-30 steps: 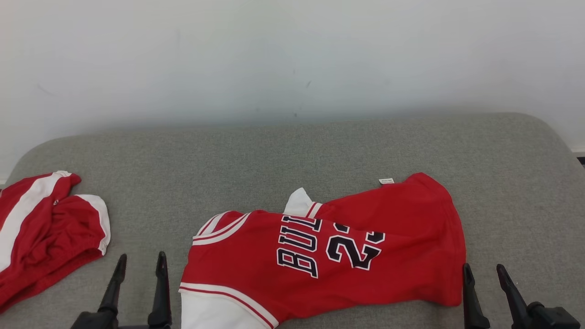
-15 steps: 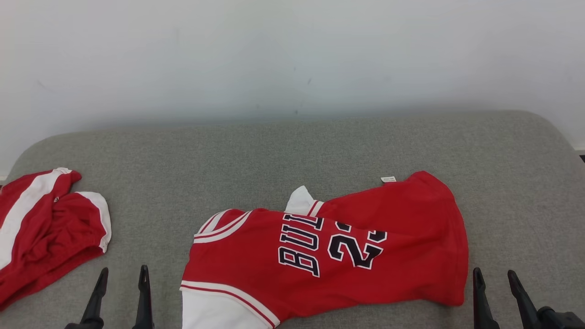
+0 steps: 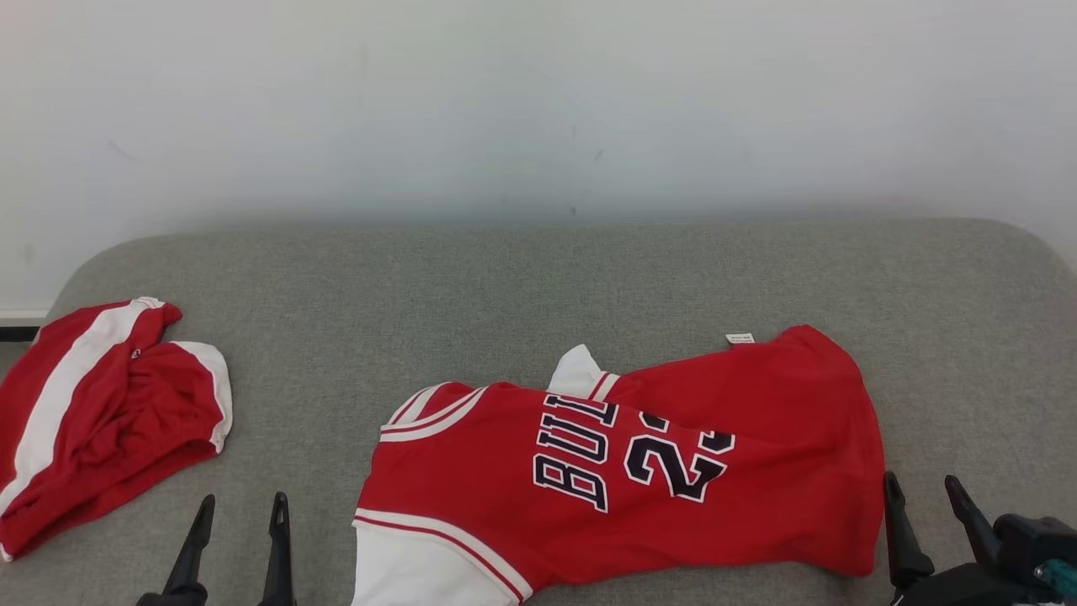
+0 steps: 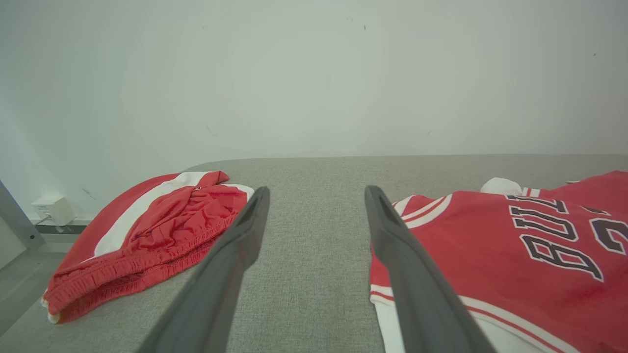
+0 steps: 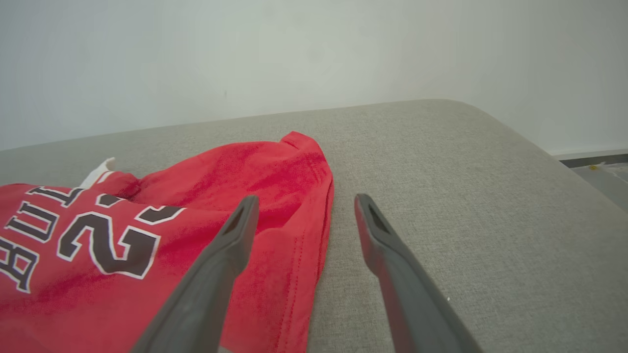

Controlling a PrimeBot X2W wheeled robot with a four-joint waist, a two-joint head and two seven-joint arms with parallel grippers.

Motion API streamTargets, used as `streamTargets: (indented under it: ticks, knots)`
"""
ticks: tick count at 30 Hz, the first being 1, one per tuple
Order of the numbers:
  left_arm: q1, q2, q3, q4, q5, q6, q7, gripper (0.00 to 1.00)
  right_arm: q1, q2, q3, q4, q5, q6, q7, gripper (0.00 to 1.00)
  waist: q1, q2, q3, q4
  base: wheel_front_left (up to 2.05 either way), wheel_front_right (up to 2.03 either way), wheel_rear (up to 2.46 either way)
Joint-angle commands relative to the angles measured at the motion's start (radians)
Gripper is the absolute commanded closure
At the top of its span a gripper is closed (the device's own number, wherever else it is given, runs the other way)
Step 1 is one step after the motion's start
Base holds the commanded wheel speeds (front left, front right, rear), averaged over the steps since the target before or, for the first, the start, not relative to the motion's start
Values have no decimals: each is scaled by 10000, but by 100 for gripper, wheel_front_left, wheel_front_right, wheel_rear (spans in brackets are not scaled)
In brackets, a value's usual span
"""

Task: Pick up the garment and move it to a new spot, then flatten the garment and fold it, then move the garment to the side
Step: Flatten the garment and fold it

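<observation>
Grey padded surface (image 3: 538, 286) — red jersey (image 3: 766, 421) lies sideways (partly rumpled).

Red-white shorts (image 3: 101, 412), perhaps, crumpled on grey cushion (image 3: 538, 286).

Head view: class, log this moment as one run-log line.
jersey: lying on grey cushion, unheld | left gripper: open, empty | right gripper: open, empty | red shorts: far left
</observation>
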Motion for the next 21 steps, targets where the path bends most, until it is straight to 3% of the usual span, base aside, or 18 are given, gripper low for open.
streamTargets:
  ticks: [1, 8, 18, 19, 20, 21]
  knots:
    - [-84, -26, -12, 26, 44, -22, -32, 0, -154, -124, -45, 159, 54, 3, 207, 0, 0, -1, -5, 45, 0, 0, 0]
    - [-125, -106, -115, 77, 50, -54, -32, 0, -886, -466, -32, 1244, 283, 3, 1000, 0, 0, -1, 80, 244, 0, 0, 0]
    - [-293, -120, -245, 222, 1, -133, -32, 0, -1595, -438, 394, 3182, 646, 3, 849, 0, 0, -1, 289, 497, 0, 0, 0]
    - [-323, -116, -247, 239, -2, -146, -32, 0, -1662, -423, 458, 3351, 695, 3, 812, 56, 0, -1, 304, 507, 0, 0, 0]
    - [-348, -110, -247, 259, -6, -156, -32, 0, -1734, -438, 532, 3518, 744, 3, 760, 100, 0, -1, 318, 513, 0, 0, 0]
    - [-366, -108, -248, 266, -8, -139, -32, 0, -1810, -466, 601, 3663, 817, 3, 702, 100, 0, -1, 332, 516, 0, 0, 0]
